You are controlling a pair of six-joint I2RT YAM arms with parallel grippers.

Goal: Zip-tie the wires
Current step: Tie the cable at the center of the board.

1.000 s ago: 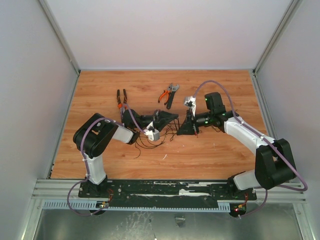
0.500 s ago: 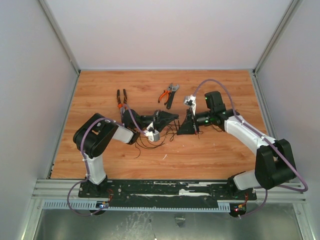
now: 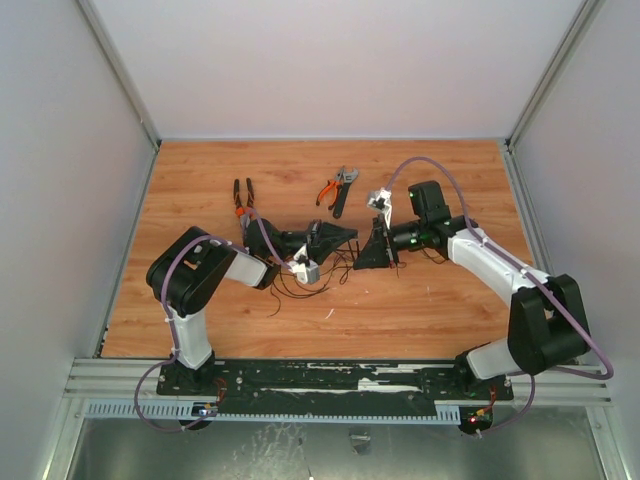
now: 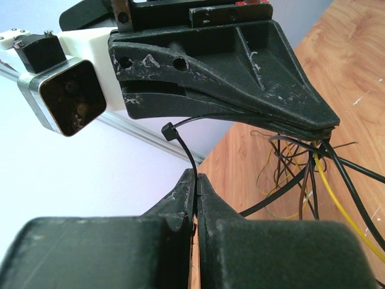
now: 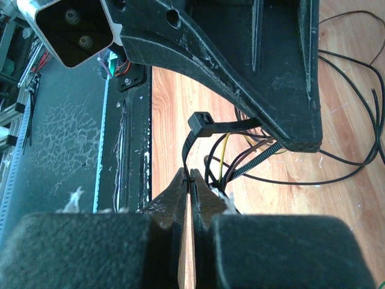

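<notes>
Found both tools nose to nose, just on the arm-base side of the orange-handled pliers (image 3: 328,190), over the wooden bench (image 3: 450,300). Read the left tool (image 4: 195,180) as pressed together, pinching the thin black plastic zip tie (image 4: 190,158) edge-on. Same for the right tool (image 5: 189,177): closed hard on the strip, no gap visible. Saw the tie's square head (image 5: 203,124) hanging free between the two tips, strip running off it toward each tool. Spotted the long thin black-brown wires (image 4: 310,177) mostly as loose loops on the bench, also on the arm-base side of those pliers, a few strands rising to the tool tips. Couldn't confirm tail through head, nor the count of strands inside the loop.

Judged stage: threading/cinching, not yet tight.

Risks flagged:
- Strip slipping out of either pinch under pull. Cause: thin smooth plastic, tiny contact at the very tips.
- Loop closing on only part of the tangle. Cause: most loops lying slack outside it.
- Tip-to-tip collision. Cause: hardly any room between the tools.
- Head twisting off-line, tail missing or jamming. Cause: unsupported head.
- Whole tangle dragged toward the pliers and snagged. Cause: nothing pinning the wires.
</notes>
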